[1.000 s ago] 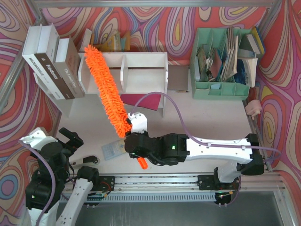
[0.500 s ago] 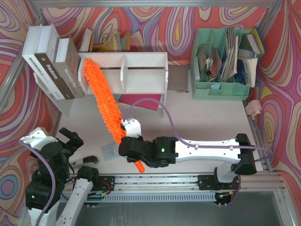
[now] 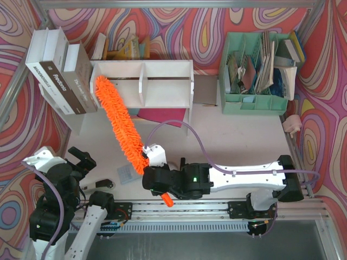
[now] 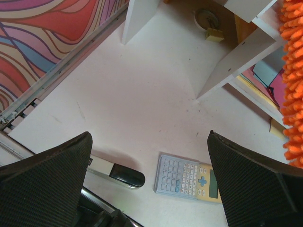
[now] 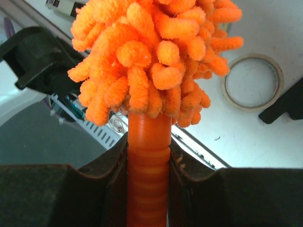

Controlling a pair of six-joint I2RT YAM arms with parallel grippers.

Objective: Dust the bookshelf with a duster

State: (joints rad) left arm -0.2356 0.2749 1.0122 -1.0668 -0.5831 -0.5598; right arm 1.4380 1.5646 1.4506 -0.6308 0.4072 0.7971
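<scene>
A robot lab test cell, not a lived-in room: silver aluminium frame bars (image 3: 173, 4) carry walls of swirling red-and-purple printed fabric (image 3: 217, 21) around a bare white tabletop (image 3: 244, 135) edged by a slotted metal mounting rail (image 3: 184, 208).

White arms (image 3: 249, 177), black joints (image 3: 179, 183) — lilac cables (image 3: 184, 124), black left hand (image 4: 149, 135).

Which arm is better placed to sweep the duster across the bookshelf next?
Right. The right gripper is shut on the duster by its handle, and the fluffy head reaches the left end of the bookshelf. The left gripper is open and empty, raised near the table's front edge above a calculator.
</scene>
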